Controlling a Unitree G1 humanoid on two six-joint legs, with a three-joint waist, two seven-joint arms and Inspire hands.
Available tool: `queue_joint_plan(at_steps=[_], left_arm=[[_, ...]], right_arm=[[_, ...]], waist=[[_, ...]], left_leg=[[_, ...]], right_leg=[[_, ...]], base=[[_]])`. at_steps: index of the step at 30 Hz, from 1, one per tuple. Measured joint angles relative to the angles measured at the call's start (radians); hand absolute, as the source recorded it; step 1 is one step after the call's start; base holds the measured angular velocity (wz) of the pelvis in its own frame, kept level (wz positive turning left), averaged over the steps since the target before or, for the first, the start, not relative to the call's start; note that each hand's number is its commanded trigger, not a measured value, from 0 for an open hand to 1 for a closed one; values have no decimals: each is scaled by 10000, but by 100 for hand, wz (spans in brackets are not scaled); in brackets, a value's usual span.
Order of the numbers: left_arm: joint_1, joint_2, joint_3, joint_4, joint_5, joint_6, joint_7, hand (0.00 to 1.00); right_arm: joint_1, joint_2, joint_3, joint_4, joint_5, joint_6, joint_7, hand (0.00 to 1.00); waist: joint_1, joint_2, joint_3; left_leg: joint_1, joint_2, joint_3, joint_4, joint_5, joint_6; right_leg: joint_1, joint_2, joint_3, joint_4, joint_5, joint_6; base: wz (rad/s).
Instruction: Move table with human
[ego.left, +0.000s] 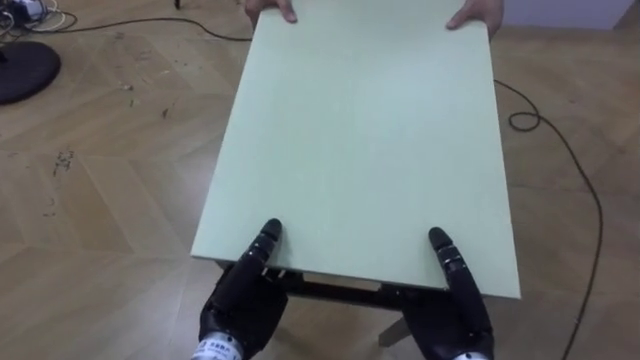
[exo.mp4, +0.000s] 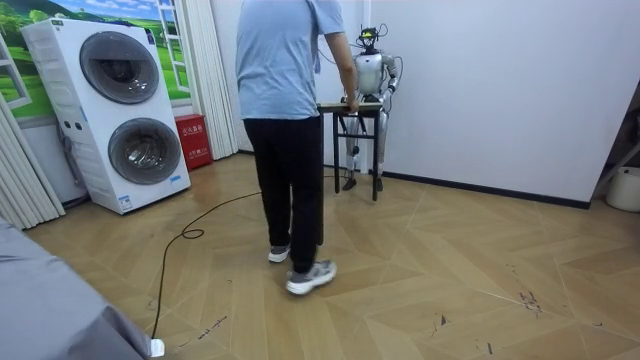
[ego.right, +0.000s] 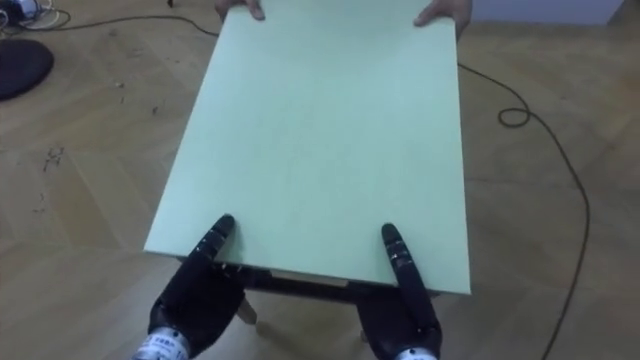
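Black robot left hand (ego.left: 238, 305) and right hand (ego.left: 455, 312) sit at the near edge of the pale green rectangular tabletop (ego.left: 360, 140).
Each thumb lies flat on top, but whether either hand is closed underneath I can't tell. A person in a light blue shirt (exo.mp4: 285, 100) grips the far edge, so the tabletop sits between them, with the robot close to the white wall (exo.mp4: 480, 90). There's loads of open wood floor (exo.mp4: 450, 270) towards the room view's right. The stacked white washers (exo.mp4: 120, 110) and a red box (exo.mp4: 191, 140) are on the left, print too small to read.
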Motion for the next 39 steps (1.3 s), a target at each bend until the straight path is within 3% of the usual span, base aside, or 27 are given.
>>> queue_joint_plan(at_steps=[8,11,16,18,21,23,29,31,35,37,39], left_arm=[[8,-170,68,-38,-7,32,1,100],[7,-214,135,-54,-12,36,0,100],[9,-22,49,-64,-358,38,-50,100],[9,31,45,-67,-369,47,-58,100],[22,14,-3,-67,-372,102,-66,100],[96,-4,-5,-69,-381,93,-84,100],[299,-22,58,-140,-425,69,-86,100],[308,-27,28,-139,-484,69,-36,100],[309,-49,-1,-141,-640,66,-29,100],[313,-65,52,-141,-587,52,-34,100],[310,-42,76,-140,-537,52,-63,100]], right_arm=[[-241,-167,-49,-1,-38,15,0,100],[-371,-219,-31,0,-39,15,-3,100],[-440,-340,-35,7,-146,112,-3,100],[-439,-379,-58,7,-185,121,7,100],[-377,-372,-254,-33,-281,232,46,100],[-367,-367,-287,-39,-351,313,43,100],[-381,-353,-268,-46,-527,416,-6,100],[-418,-361,-280,-46,-593,416,-88,100],[-513,-358,-373,-48,-793,439,-118,100],[-497,-257,-408,-47,-875,498,-118,100],[-471,-215,-455,-47,-833,607,-117,100]], waist=[[224,-12,3],[457,8,13],[454,111,50],[360,218,40],[42,315,35],[8,340,30],[447,362,17],[483,375,24],[643,404,40],[517,405,40],[289,404,40]], left_leg=[[-207,8,-466,5,26,-41],[-328,24,-677,4,39,-63],[-464,14,-1296,75,69,-119],[-683,-3,-1546,237,88,-149],[-834,6,-1283,221,310,-145],[-818,-19,-1281,215,370,-137],[-889,-67,-1307,226,437,-112],[-836,-108,-1308,228,462,-70],[-1031,-394,-1413,338,498,61],[-1194,-690,-1910,572,478,149],[-1315,-1012,-2492,618,587,253]], right_leg=[[127,-31,-484,-199,-5,0],[231,-25,-679,-298,-9,4],[570,-84,-1355,-363,-166,-3],[686,-173,-1866,-364,-334,-54],[905,-387,-2566,-324,-553,37],[1020,-416,-2652,-319,-642,82],[1129,-489,-2822,-292,-673,111],[1237,-606,-2995,-126,-743,206],[1136,-1086,-3044,656,-1192,409],[1184,-1341,-3073,1064,-1492,566],[1375,-1444,-2817,1065,-1656,722]], base=[[17],[24],[43],[72],[80],[58],[20],[34],[42],[68],[91]])
